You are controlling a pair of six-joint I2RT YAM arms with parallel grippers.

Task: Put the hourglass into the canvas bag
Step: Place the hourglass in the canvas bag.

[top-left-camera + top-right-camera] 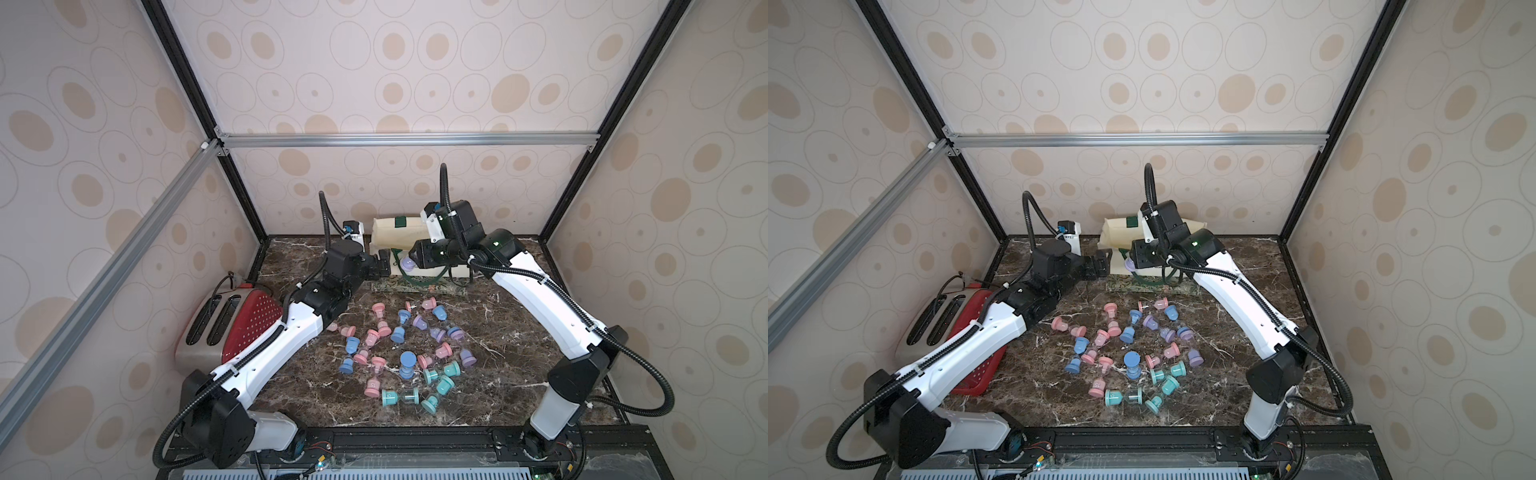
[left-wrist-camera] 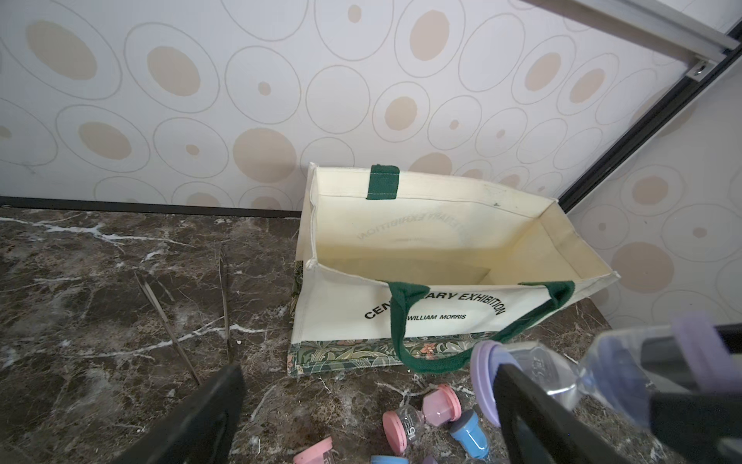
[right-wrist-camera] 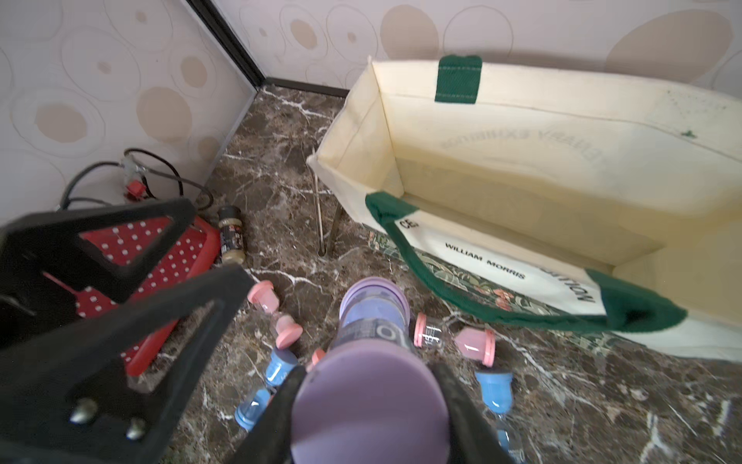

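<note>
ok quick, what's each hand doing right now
Left hand: open, holding nothing.
Right hand: closed on the purple hourglass.

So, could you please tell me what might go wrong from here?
The right gripper holds the purple-capped clear hourglass short of the near wall of the cream canvas bag; released now, it would likely hit the marble table. The dark green handle drooping over that wall could snag it. The open left gripper close by might get bumped.

Canvas bag (image 2: 341, 313): "EXHIBITION", "WILLIAM MORRIS"; pink hourglass (image 2: 419, 415): "15".
</note>
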